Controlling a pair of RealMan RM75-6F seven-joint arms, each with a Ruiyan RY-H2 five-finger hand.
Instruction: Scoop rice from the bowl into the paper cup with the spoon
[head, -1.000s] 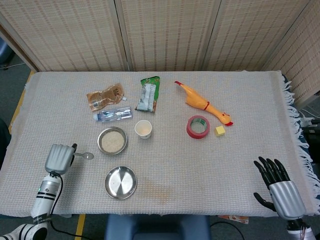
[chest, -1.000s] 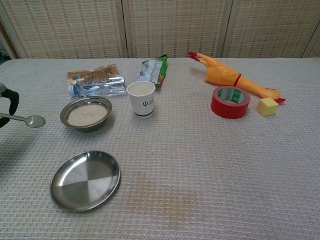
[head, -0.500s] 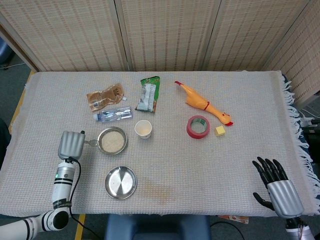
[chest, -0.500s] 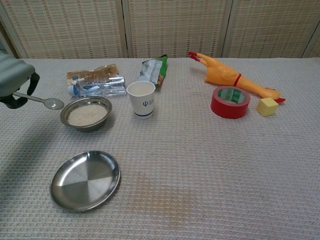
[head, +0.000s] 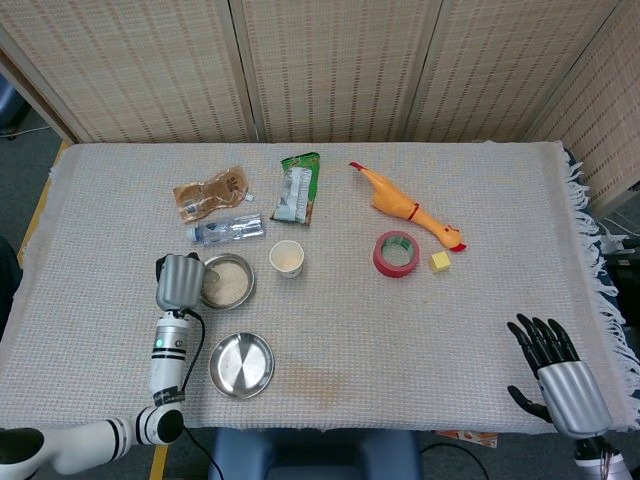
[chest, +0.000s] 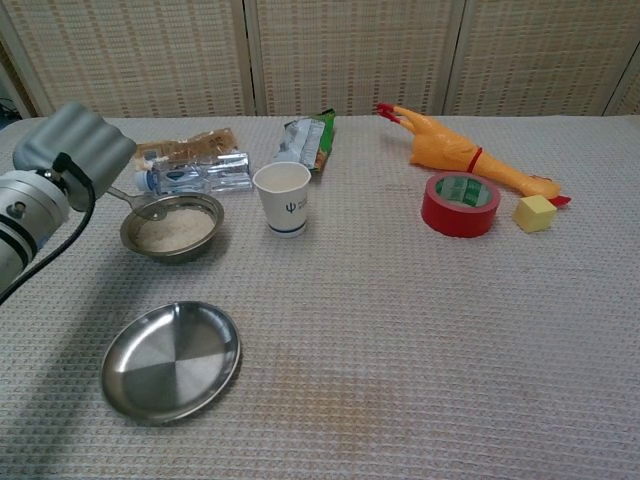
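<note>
Since the earlier frame, left hand (chest: 75, 147) has been carried rightward to the bowl (chest: 172, 228); spoon (chest: 140, 204), gripped, is held over its rice. Paper cup (chest: 283, 197) is placed just right. Right hand (head: 552, 368) is spread, idle.

A shallow round steel bowl of white rice (chest: 172, 227) sits left of the upright white paper cup (chest: 283, 198). A metal spoon (chest: 143, 205) hangs over its left rim, perhaps touching.
</note>
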